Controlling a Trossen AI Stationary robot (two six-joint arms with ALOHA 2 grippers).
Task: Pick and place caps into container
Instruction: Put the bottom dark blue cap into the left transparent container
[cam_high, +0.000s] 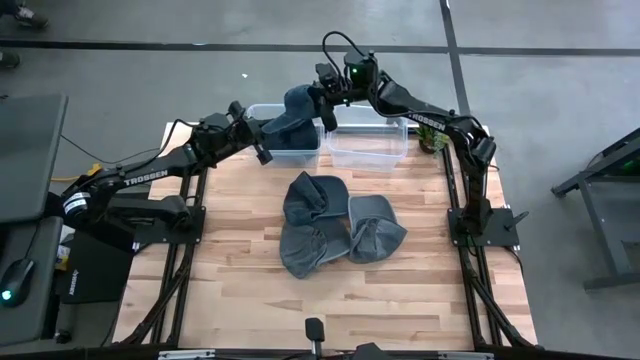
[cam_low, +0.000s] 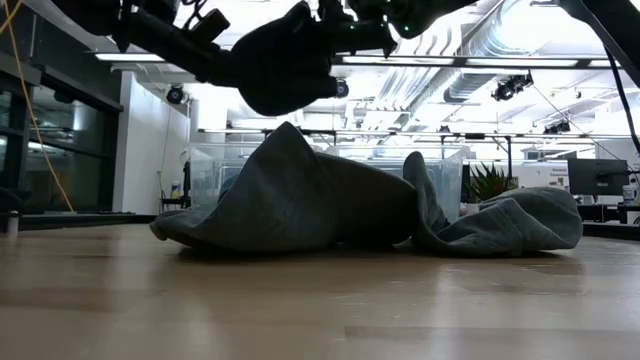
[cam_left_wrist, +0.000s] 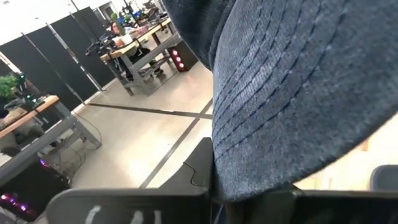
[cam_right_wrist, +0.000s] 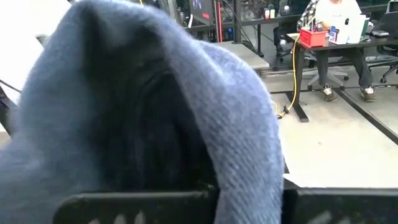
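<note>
Both grippers, left (cam_high: 262, 140) and right (cam_high: 325, 105), clench one cap (cam_high: 295, 112) above the left bin (cam_high: 285, 152); contents seemingly at least one dark blue cap.

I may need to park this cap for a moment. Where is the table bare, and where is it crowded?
Bare wood lies along the near edge of the table and on both sides of the pile of caps. The far edge is crowded: the two clear bins stand there, with the left gripper and right gripper holding a cap over the left one.
</note>
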